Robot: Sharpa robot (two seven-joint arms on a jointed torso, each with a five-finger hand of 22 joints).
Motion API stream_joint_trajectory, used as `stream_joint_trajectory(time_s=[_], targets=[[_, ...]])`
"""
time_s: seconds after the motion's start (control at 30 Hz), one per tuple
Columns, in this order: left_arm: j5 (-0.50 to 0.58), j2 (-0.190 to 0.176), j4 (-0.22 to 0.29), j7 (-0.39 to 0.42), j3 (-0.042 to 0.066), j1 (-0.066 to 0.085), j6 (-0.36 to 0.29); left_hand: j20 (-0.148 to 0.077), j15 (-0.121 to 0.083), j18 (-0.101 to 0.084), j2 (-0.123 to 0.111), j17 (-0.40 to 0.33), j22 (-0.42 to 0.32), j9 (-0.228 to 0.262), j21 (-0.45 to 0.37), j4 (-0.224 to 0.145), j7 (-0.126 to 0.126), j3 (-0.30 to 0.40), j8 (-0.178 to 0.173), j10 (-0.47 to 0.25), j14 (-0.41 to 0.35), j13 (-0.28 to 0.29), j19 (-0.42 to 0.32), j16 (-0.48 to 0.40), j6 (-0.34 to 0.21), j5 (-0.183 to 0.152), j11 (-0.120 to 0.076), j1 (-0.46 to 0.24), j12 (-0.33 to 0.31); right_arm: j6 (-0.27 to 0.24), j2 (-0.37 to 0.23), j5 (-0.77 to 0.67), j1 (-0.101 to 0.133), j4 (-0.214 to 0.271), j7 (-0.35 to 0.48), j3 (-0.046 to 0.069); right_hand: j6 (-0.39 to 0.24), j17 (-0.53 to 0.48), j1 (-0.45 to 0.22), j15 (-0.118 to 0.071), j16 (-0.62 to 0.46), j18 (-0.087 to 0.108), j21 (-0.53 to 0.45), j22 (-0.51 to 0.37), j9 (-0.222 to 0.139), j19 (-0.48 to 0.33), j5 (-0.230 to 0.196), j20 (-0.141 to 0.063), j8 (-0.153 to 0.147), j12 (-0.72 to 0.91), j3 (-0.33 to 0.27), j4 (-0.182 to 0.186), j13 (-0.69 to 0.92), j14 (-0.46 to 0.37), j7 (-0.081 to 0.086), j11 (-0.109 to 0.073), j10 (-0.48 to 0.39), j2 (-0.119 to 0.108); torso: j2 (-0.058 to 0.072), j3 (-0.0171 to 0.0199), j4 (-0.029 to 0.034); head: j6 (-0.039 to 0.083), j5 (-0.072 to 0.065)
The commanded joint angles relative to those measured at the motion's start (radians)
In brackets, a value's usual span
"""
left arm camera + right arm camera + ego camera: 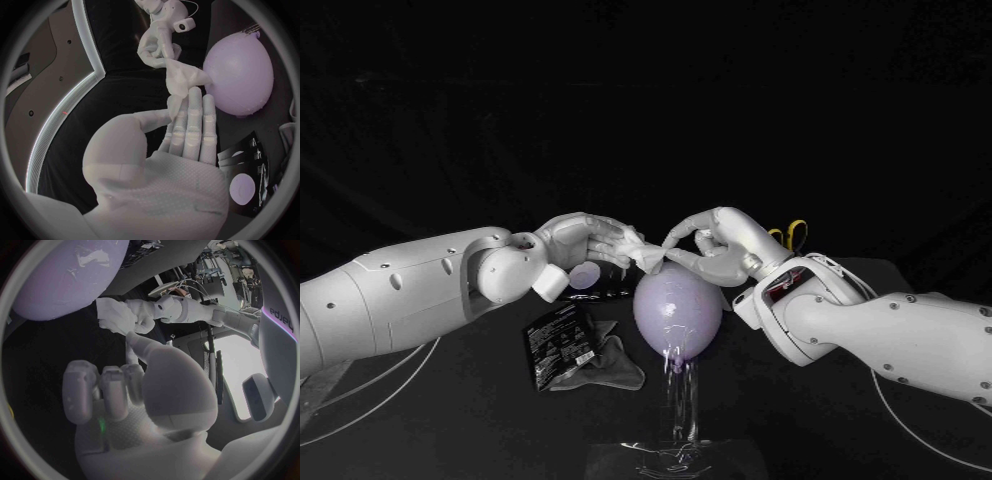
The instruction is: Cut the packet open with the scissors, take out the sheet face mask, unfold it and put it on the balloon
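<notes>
I have the balloon [678, 308] at the centre of the head view. It sits on top of a stand [679, 400] whose foot rests on the table [783, 425] at the bottom centre of the frame. Just above the balloon's top, the sheet face mask [651, 258] hangs between the two hands. The left hand [589, 240] pinches it from the left of the frame, and the right hand [715, 245] holds it from the right. The packet [560, 342] lies on the table at lower left of the balloon, near the stand and left of it. I find the scissors [792, 235] behind the right hand, right of centre.
</notes>
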Motion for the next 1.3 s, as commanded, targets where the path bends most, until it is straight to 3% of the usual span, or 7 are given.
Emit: stream_joint_trajectory(time_s=[0.03,0.53,0.87,1.3], targets=[[0.006,0.002,0.0,0.008,0.001,0.002,-0.031,0.005,0.0,0.013,0.0,0.001,-0.001,0.218,-0.002,0.0,0.004,-0.005,0.003,-0.001,0.007,0.002,0.002,-0.005,0.01,-0.003,-0.001,0.011,0.004,0.005,-0.003,-0.024,0.0,0.004,0.001,0.001,0.005,0.263,-0.007,-0.009,0.004,-0.017,0.003,0.218,0.025,0.028,0.005,-0.004,0.005,0.005,0.005,-0.001,0.21,0.104,0.0,-0.006,0.066,0.001,0.0,0.0,0.0005,0.001,0.0],[0.018,0.005,-0.023,0.021,0.002,0.005,-0.094,0.001,-0.01,0.014,-0.005,0.026,0.007,0.173,0.019,0.003,-0.003,-0.046,-0.013,0.014,0.033,0.007,0.007,0.02,0.029,-0.001,-0.01,0.042,0.016,-0.017,-0.026,-0.031,0.007,0.017,0.006,0.006,0.005,0.263,-0.008,-0.009,0.004,-0.017,0.005,0.218,0.026,0.029,0.005,-0.005,0.007,0.006,0.007,-0.003,0.211,0.104,-0.001,-0.006,0.067,0.0,0.001,-0.0002,-0.0001,0.004,-0.001],[-0.006,0.006,-0.026,0.012,0.003,0.016,-0.084,-0.004,-0.015,0.014,-0.008,0.04,0.014,0.156,0.035,0.004,-0.007,-0.057,-0.017,0.024,0.04,0.01,0.01,0.04,0.035,-0.001,-0.014,0.053,0.025,-0.029,-0.028,-0.028,0.014,0.01,0.009,0.009,0.005,0.263,-0.009,-0.009,0.004,-0.018,0.007,0.219,0.027,0.029,0.005,-0.005,0.008,0.008,0.009,-0.003,0.212,0.104,-0.001,-0.006,0.067,-0.001,-0.001,0.0004,0.0005,0.008,0.0],[-0.013,0.01,-0.02,0.021,0.003,0.019,-0.073,-0.009,-0.02,0.013,-0.007,0.062,0.022,0.132,0.054,0.015,-0.01,-0.078,-0.026,0.034,0.045,0.016,0.014,0.071,0.04,-0.003,-0.019,0.064,0.037,-0.014,-0.015,-0.021,0.017,-0.003,0.004,0.01,0.005,0.263,-0.01,-0.009,0.004,-0.017,0.004,0.218,0.028,0.028,0.005,-0.005,0.01,0.006,0.01,-0.004,0.211,0.104,-0.001,-0.006,0.067,-0.002,0.001,-0.0002,0.0011,0.011,-0.001]])
